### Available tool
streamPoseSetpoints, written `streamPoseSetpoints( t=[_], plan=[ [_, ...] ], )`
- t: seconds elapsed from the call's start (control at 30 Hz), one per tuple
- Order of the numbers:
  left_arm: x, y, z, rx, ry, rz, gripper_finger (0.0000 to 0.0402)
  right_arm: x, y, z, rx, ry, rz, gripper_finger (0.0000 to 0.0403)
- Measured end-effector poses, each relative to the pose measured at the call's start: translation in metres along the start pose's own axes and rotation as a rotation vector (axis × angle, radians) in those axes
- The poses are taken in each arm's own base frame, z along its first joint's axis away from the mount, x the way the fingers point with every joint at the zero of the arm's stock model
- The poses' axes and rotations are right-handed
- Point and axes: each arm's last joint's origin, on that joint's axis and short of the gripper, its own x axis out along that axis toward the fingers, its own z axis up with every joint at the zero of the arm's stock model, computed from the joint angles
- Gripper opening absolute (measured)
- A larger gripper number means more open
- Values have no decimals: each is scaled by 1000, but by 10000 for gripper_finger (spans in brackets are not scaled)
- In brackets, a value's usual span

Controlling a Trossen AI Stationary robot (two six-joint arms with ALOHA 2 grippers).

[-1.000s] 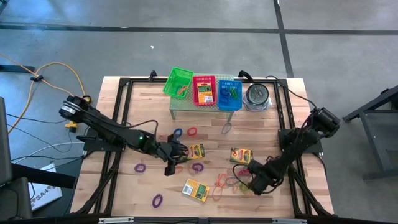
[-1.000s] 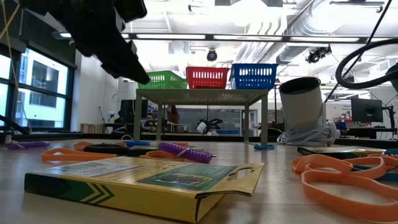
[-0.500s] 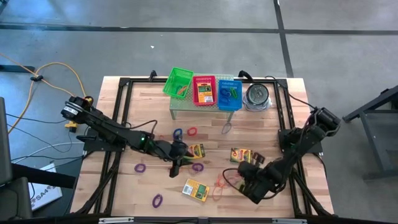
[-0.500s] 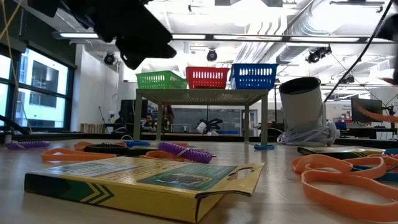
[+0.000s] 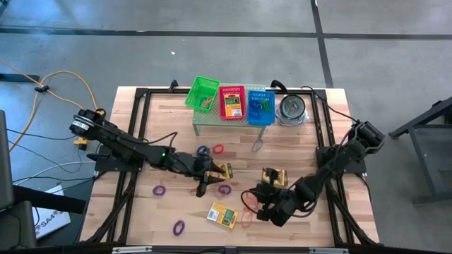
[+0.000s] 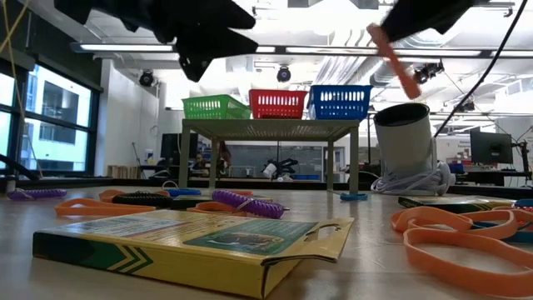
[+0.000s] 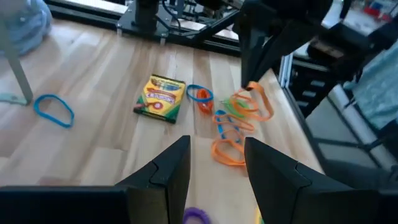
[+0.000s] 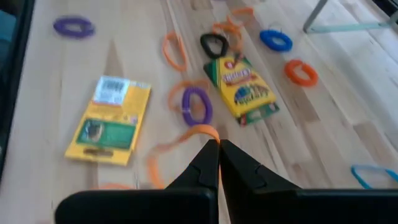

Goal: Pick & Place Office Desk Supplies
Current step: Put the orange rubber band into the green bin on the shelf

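My right gripper (image 8: 218, 150) is shut on an orange rubber band (image 8: 180, 142) and holds it above the table's near middle (image 5: 248, 200). In the low view the band (image 6: 396, 60) slants down from it. My left gripper (image 7: 216, 163) hovers open near a crayon box (image 5: 223, 170), with nothing between its fingers. A second crayon box (image 5: 272, 176) lies face up right of centre. A third (image 5: 222, 215) lies back up near the front edge. Loose rubber bands (image 7: 233, 124) lie flat on the wood. My right gripper pinches the orange band at one end of its loop (image 8: 207, 132) between the two fingertips. The fingers slant down toward the table's left. The rest of the band (image 7: 258, 102) hangs slack below the fingers, clear of the table.
A small raised shelf (image 5: 212, 121) at the far middle carries green (image 5: 202, 93), red (image 5: 232, 102) and blue (image 5: 260, 107) baskets. A round metal tin (image 5: 292, 109) stands to its right. Purple bands (image 5: 159, 190) lie at the near left.
My right gripper has risen and gone toward the table's left, rolling its wrist, and has drawn the orange band up off the pile so that it hangs clear. My left gripper has tipped up toward level and drifted a little toward the crayon box.
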Motion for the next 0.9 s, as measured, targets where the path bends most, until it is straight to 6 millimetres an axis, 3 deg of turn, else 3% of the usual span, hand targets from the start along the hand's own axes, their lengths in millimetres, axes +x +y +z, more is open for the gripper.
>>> streamPoseSetpoints(
  t=[0.13, 0.4, 0.9],
  plan=[
    [1, 1, -1, 86, 8, -20, 177, 4, -2, 5, 9, 1, 23, 3],
    [3, 0, 0, 44, -10, -19, 269, 7, -3, 10, -27, -27, 29, 3],
    [9, -9, -4, 28, -47, -83, 276, 23, -16, 36, -275, -136, 4, 3]
  ],
)
